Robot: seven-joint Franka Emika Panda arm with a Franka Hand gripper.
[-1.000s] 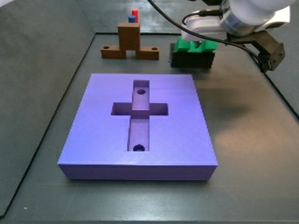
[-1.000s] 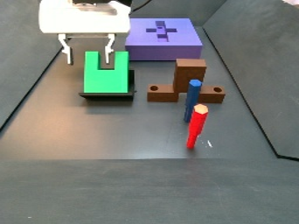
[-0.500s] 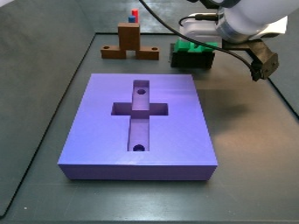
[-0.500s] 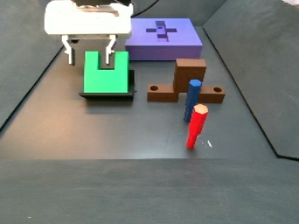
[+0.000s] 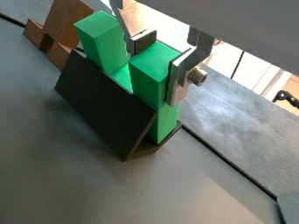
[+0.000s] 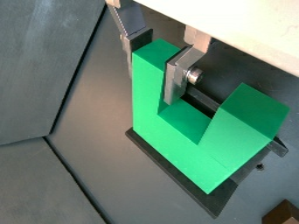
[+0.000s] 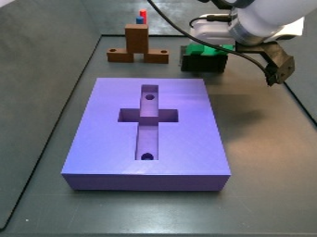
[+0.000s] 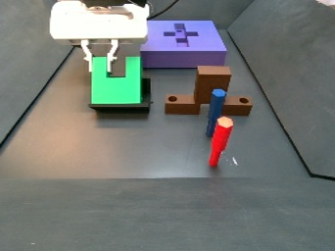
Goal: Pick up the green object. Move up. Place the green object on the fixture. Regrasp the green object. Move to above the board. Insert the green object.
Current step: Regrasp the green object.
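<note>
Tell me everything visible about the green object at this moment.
The green object is a bright green, matte, blocky U-shaped piece with a rectangular notch between two prongs. It leans tilted on the dark fixture, prongs pointing up, toward the board. The tool straddles one prong: both wrist views show a silver finger against each side of it, apparently closed on it. Nothing else touches it.

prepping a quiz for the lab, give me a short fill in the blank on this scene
1. The green object rests on the dark ____.
2. The tool has its fingers around one ____ of the green U-shaped piece.
3. The recess in the purple board is shaped like a ____.
4. Beside the red peg stands a ____ peg.

Missing words: fixture; arm; cross; blue
</note>
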